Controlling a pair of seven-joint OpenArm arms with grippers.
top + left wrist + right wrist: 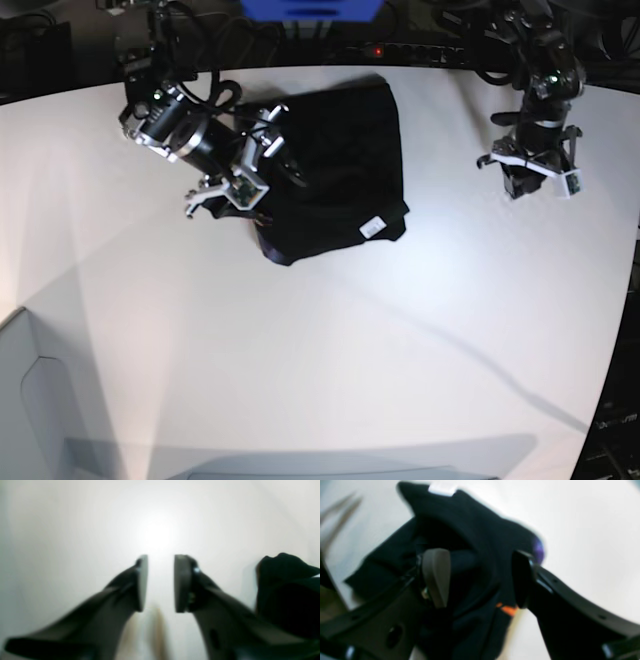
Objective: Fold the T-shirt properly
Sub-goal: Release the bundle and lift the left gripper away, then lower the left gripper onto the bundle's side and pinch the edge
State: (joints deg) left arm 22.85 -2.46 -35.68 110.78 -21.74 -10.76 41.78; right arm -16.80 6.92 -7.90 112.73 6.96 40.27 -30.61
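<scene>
While the base view looks down on a broad white table, its near half lies bare except for long soft shadows. Farther back, towards that view's left of centre, the T-shirt lies as a compact black bundle, folded over on itself, with a small white tag showing near its front edge.

At the bundle's left edge sits the right tool, its arm reaching in from the back left corner. In the right wrist view its two fingers stand wide apart, with black cloth bunched in the gap between them; whether either finger touches the fabric is hard to tell through the blur, and nothing is pinched. An orange patch peeks out low between the folds, and the white tag shows at the far rim of the cloth.

Well apart from the shirt, at the back right of the base view, the left tool hangs over bare table. Its own camera shows the pads parted by a moderate gap with only white surface between them, holding nothing; a dark edge of the T-shirt sits at that picture's right border.
</scene>
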